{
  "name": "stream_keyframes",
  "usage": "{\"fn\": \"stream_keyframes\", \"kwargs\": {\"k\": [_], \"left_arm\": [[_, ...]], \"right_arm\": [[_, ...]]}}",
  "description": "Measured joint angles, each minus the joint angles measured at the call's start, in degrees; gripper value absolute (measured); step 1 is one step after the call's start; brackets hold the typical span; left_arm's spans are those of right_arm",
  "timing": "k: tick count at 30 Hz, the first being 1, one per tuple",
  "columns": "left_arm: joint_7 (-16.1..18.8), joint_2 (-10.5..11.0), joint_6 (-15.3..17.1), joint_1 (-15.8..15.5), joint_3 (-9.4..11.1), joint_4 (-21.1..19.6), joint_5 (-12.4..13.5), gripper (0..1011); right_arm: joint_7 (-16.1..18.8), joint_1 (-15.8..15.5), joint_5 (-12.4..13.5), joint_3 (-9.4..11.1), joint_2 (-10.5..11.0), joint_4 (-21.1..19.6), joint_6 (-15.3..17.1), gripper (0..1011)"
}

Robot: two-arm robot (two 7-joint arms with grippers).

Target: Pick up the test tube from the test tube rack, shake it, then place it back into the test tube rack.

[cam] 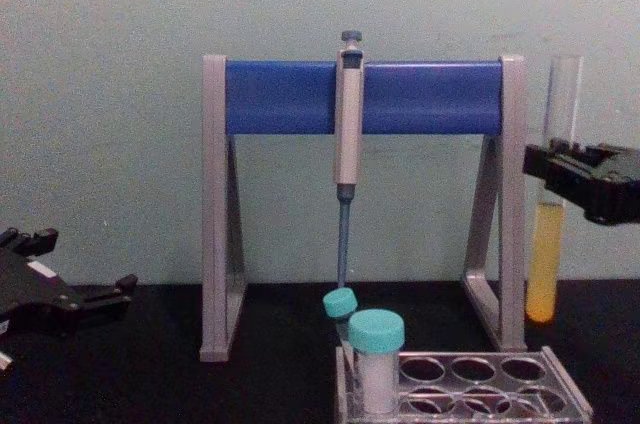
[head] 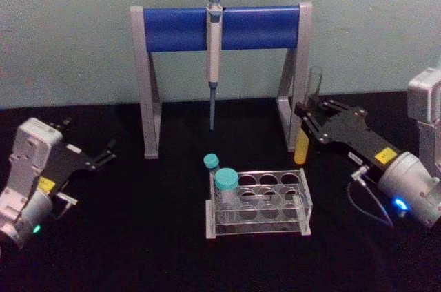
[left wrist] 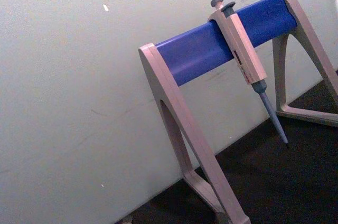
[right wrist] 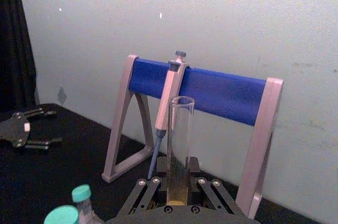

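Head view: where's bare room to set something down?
Free: the black table between the left gripper and the test tube rack, plus the rack's middle and right holes. Crowded: the rack's left end with two teal-capped vials, and right-rear, where the right gripper holds the test tube by the pipette stand.

The black table (head: 124, 244) carries the grey-and-blue stand (head: 172, 28) at the back, near the wall, and the clear rack (head: 262, 223) in front of it.
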Motion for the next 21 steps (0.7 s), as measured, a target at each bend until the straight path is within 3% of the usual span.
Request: {"fn": "stream_keyframes", "kwargs": {"k": [6,10,17,21], "left_arm": [[0.0,0.0,0.0,0.0,0.0,0.0,0.0,1010],[0.0,0.0,0.0,0.0,0.0,0.0,0.0,1009],[0.0,0.0,0.0,0.0,0.0,0.0,0.0,1010],[0.0,0.0,0.0,0.0,0.0,0.0,0.0,1010]], "right_arm": [[0.1,-3.1,0.1,0.8,1.3,-2.8,1.0,229],[1.4,-4.2,0.9,0.2,1.7,-3.9,1.7,229],[3.6,-2.9,1.7,-2.3,1.3,-3.2,1.8,229],[4.7,-0.6,2.0,-4.1,0.4,-1.4,1.4,229]]}}
